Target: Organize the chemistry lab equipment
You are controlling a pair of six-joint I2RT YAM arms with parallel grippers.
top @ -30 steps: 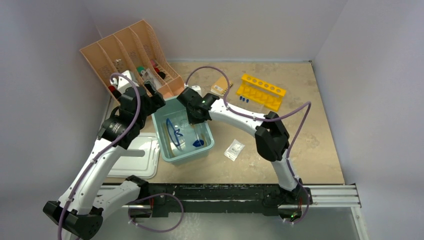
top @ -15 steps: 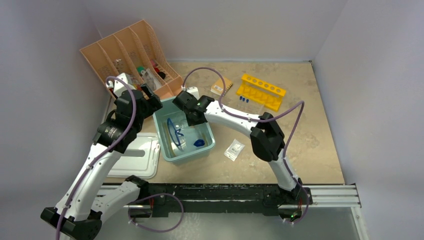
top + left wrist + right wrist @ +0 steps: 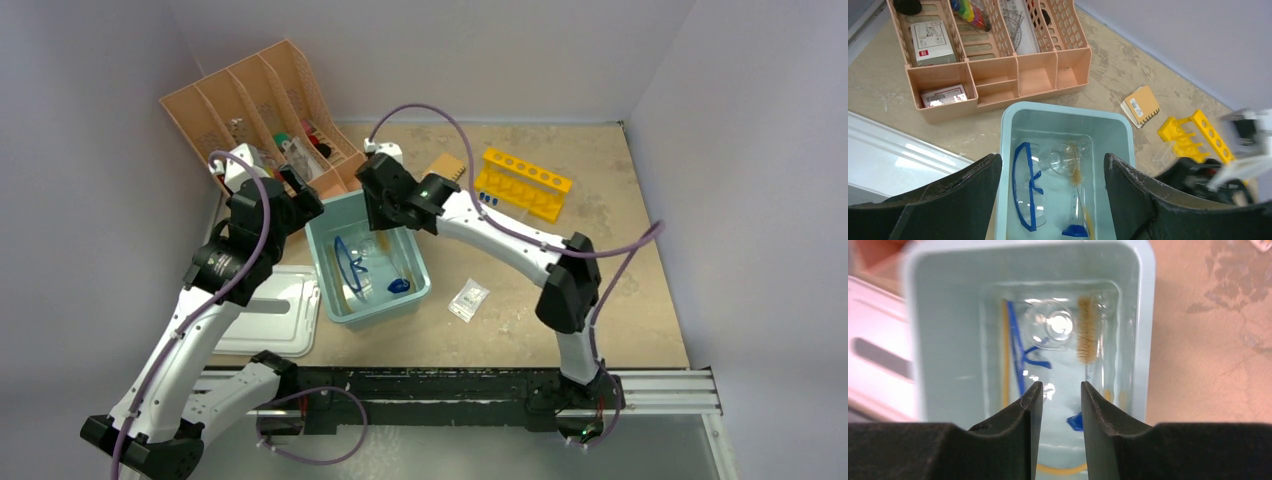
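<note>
The pale teal tub [image 3: 418,268] holds blue-rimmed goggles [image 3: 350,262], a clear cylinder with a blue base [image 3: 398,286], a brush and amber tubing. My left gripper [image 3: 303,197] is open wide and empty above the tub's left far corner. The left wrist view shows the goggles [image 3: 1025,190], the brush [image 3: 1078,175] and the cylinder base [image 3: 1075,231]. My right gripper [image 3: 385,217] hovers over the tub's far end, narrowly open and empty [image 3: 1058,390]. Below it lie the brush [image 3: 1087,337], goggles [image 3: 1020,347] and tubing [image 3: 1063,471]. Blue-capped tubes [image 3: 487,199] lie by the yellow rack.
The peach slotted organiser [image 3: 250,110] stands at the back left, behind the tub. A yellow tube rack [image 3: 522,182] and a tan notebook [image 3: 447,165] lie at the back. A white lid [image 3: 265,312] sits left of the tub. A small packet [image 3: 468,299] lies to its right.
My right gripper has pulled up and back toward the tub's far end, and its elbow has swung right. My left gripper has barely moved.
</note>
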